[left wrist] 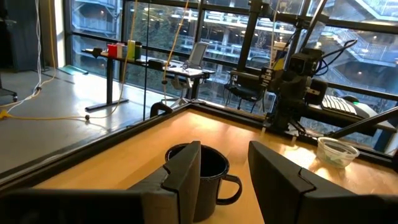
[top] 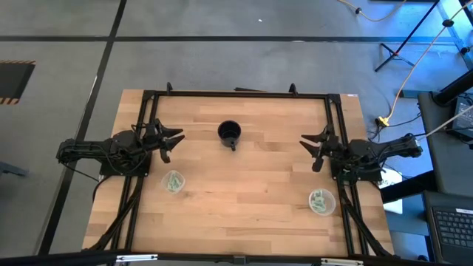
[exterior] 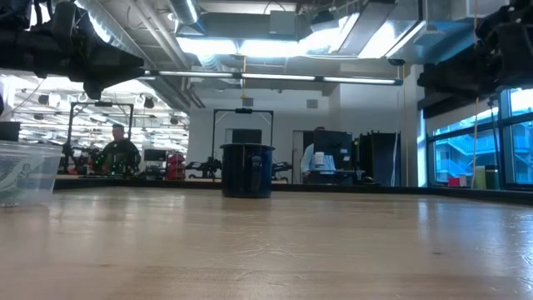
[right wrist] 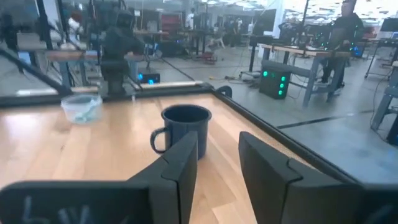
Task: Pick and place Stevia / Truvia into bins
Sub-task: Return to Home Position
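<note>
Two clear cups stand on the wooden table, one near the left arm [top: 174, 182] and one near the right arm [top: 321, 201]. Pale green and white sachets lie inside both: in the left cup [right wrist: 86, 109] and in the right cup [left wrist: 336, 155]. My left gripper [top: 174, 140] hangs above the table's left side, pointing level toward the middle. In its wrist view it is open [left wrist: 225, 180] with nothing between the fingers. My right gripper [top: 314, 148] mirrors it at the right side, also open [right wrist: 217, 174] and holding nothing.
A black mug with a handle [top: 230, 134] stands at the middle of the table's far half, between the two grippers. A black frame [top: 236, 94] runs along the far edge and both sides. Bare wood lies in the middle and near part.
</note>
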Controlling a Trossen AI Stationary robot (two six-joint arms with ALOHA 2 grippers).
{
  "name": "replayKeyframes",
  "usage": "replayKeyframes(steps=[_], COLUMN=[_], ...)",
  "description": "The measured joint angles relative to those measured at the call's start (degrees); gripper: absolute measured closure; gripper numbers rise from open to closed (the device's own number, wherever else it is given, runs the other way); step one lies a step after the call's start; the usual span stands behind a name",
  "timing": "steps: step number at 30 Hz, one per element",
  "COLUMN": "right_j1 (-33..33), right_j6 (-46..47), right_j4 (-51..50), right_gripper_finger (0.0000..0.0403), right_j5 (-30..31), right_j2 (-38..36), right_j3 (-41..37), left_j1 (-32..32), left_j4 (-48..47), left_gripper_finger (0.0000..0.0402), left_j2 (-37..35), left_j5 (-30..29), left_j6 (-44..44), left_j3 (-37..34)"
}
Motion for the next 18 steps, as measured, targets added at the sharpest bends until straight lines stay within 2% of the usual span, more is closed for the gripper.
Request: replayKeyframes(steps=[7,18], right_j1=[0.0,0.0], right_j6=[0.5,2.0], right_j4=[6.6,6.6], right_gripper_finger=[0.0280,0.0280], right_j5=[-1.1,-1.1], right_j2=[0.4,0.5], right_j3=[-2.5,-2.5], left_j1=[0.0,0.0], left_j4=[-0.2,-0.2], left_gripper_finger=[0.0272,0.0272], left_j2=[0.0,0.0], left_j5=[0.0,0.0], left_j6=[0.0,0.0], left_j3=[0.0,0.0])
